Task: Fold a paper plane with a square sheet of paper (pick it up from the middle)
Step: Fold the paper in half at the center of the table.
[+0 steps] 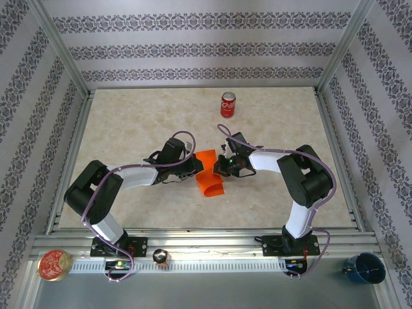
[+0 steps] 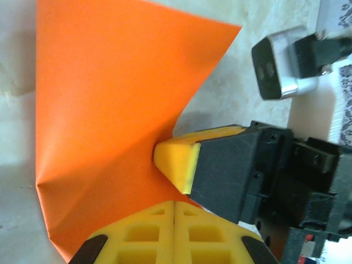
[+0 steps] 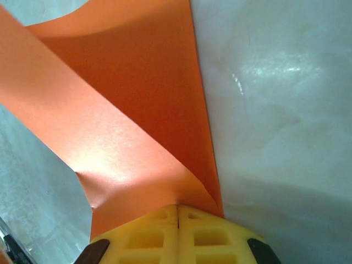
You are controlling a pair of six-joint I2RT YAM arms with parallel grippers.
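With the left pincer (image 1: 191, 167) clamped on the buckled square sheet of paper (image 1: 210, 177) from 9 o'clock and the right pincer (image 1: 223, 167) from 3 o'clock, mid-surface (image 1: 129, 135), an uneven pull risks tearing it or skewing the crease.

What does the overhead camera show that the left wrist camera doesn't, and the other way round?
Overhead: the red soda can standing at the far side of the table, plus the whole left arm and right arm. Left wrist: close up, the left gripper shut on the edge of the orange paper, and the bends in the sheet. Both: the orange paper pinched between the left gripper and the right gripper.
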